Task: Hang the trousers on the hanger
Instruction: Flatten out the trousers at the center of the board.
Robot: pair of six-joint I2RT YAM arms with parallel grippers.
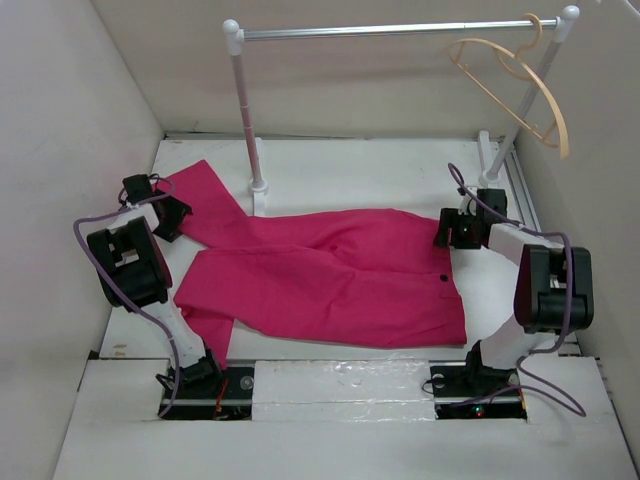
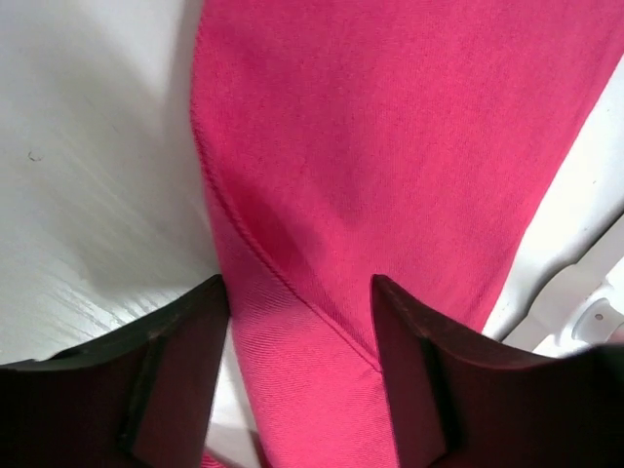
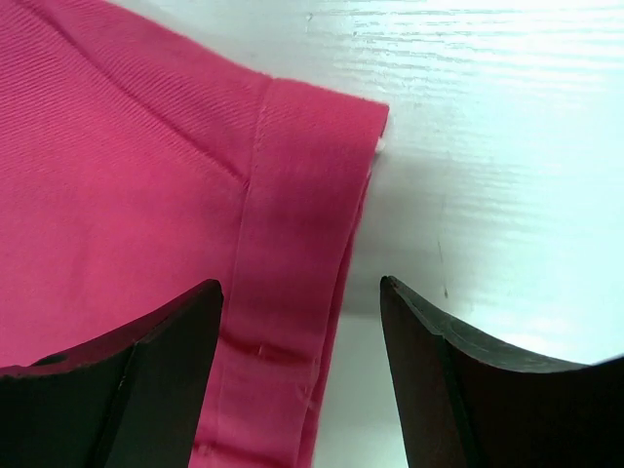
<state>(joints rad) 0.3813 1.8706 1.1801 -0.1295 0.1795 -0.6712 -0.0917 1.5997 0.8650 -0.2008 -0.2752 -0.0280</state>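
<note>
The pink trousers [image 1: 320, 275] lie flat on the white table, legs to the left, waistband to the right. The tan hanger [image 1: 510, 85] hangs by its hook from the rail at the top right. My left gripper [image 1: 165, 215] is open, low over the far trouser leg [image 2: 390, 166], with the hem edge between its fingers [image 2: 185, 361]. My right gripper [image 1: 447, 232] is open, low over the far corner of the waistband [image 3: 302, 234], which lies between its fingers [image 3: 429, 370].
A white-and-silver rail frame [image 1: 400, 30] stands at the back, its left post [image 1: 250, 120] just behind the trousers. Grey walls close in on both sides. The arm bases [image 1: 200, 385] sit at the near edge.
</note>
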